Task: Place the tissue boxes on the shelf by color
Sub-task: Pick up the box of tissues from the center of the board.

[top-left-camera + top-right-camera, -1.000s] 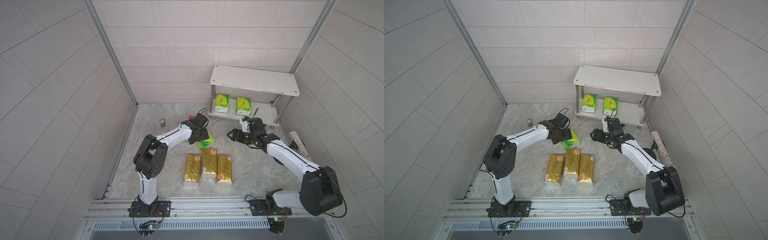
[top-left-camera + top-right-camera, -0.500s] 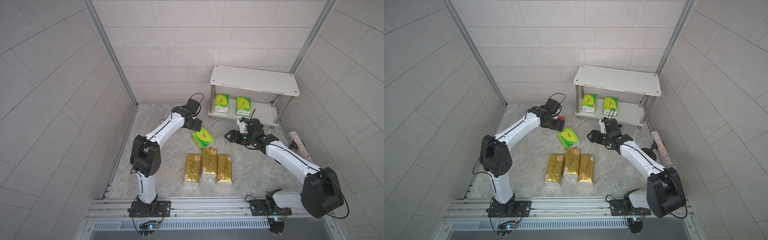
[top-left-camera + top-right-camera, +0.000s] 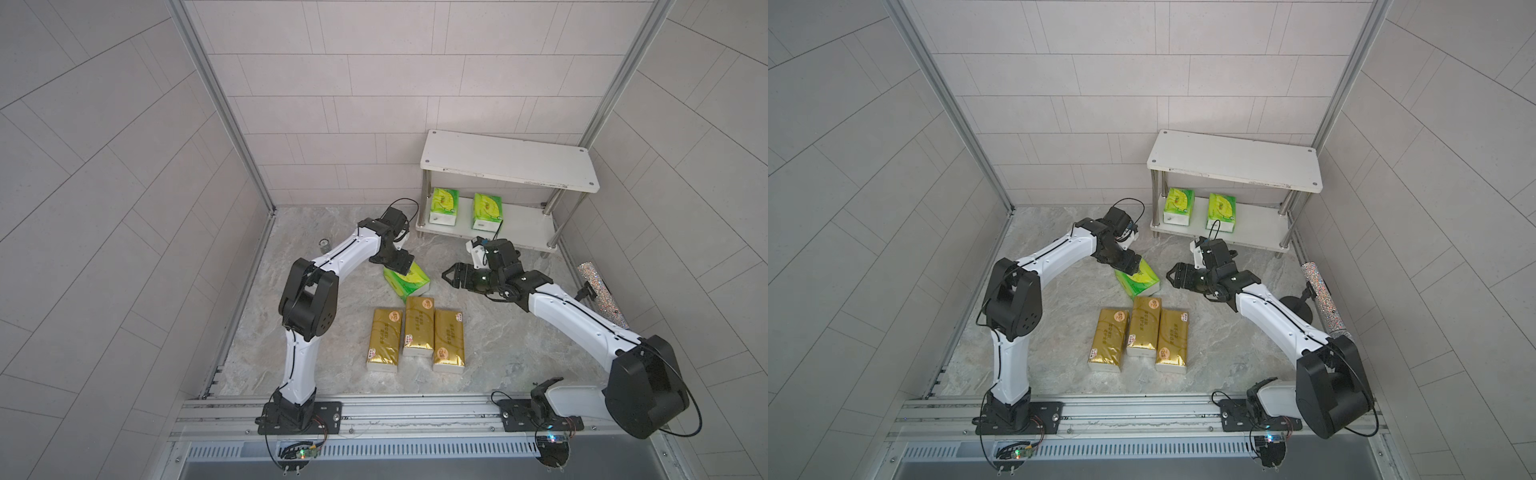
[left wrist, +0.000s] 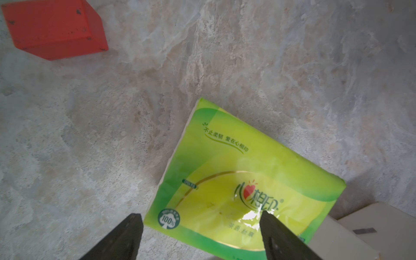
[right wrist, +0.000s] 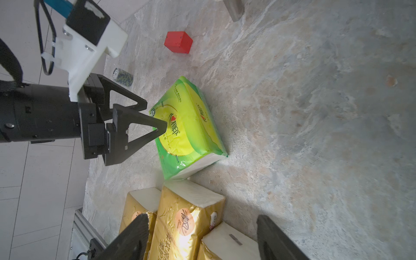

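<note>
Tissue boxes are lying as two green packs at one end of the shelf's lower board, one green pack and three gold packs mid-surface, left gripper and right gripper hovering, jaws spread.

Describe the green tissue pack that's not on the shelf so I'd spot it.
Find the white two-tier shelf at the back; on the marble floor before it lie three gold tissue packs side by side. Just beyond them, toward the shelf, lies the green-yellow tissue pack, skewed: the only green one off the shelf.
</note>
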